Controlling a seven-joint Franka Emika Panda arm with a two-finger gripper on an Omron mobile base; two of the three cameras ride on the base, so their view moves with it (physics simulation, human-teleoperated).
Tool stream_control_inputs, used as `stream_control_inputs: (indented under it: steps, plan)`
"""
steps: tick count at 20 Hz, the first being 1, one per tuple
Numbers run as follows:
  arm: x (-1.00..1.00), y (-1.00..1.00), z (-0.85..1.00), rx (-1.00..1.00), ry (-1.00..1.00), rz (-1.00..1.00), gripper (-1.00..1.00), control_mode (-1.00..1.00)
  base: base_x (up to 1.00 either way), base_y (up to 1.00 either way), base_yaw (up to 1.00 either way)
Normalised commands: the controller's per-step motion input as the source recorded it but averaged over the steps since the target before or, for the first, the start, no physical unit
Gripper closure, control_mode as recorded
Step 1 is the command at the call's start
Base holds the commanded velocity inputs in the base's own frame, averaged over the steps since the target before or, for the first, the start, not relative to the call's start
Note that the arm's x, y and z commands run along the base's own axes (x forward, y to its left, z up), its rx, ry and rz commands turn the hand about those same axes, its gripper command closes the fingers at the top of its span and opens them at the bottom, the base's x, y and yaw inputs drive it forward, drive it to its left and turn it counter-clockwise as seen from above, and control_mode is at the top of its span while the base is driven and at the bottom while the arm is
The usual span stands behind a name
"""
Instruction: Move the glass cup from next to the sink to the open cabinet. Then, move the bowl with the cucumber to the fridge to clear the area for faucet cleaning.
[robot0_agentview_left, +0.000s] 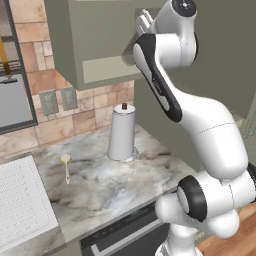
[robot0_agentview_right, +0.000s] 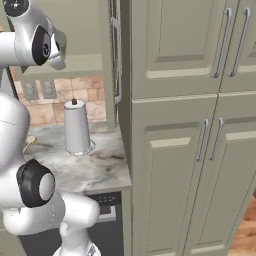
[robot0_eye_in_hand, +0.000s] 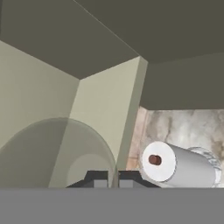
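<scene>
Counter: a marbled grey-and-white countertop (robot0_agentview_left: 105, 185) running along the brick backsplash.
Paper towel roll: a white roll (robot0_agentview_left: 122, 132) standing upright near the back wall.
Spoon: a small pale spoon (robot0_agentview_left: 66, 165) lying flat, apart from the roll.
</scene>
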Motion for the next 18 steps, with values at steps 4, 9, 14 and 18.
stream_control_inputs:
  steps: [4,9,14,18]
  plan:
    - [0.37,0.12,-0.19,0.0,0.15,0.0,1.0,-1.0,0.0,0.0,0.0]
    - [0.33,0.08,-0.12,0.0,0.12,0.0,1.0,-1.0,0.0,0.0,0.0]
    - [0.26,0.0,-0.1,0.0,0.08,0.0,1.0,-1.0,0.0,0.0,0.0]
    - [0.03,0.09,-0.28,-0.04,0.09,0.0,1.0,-1.0,0.0,0.0,0.0]
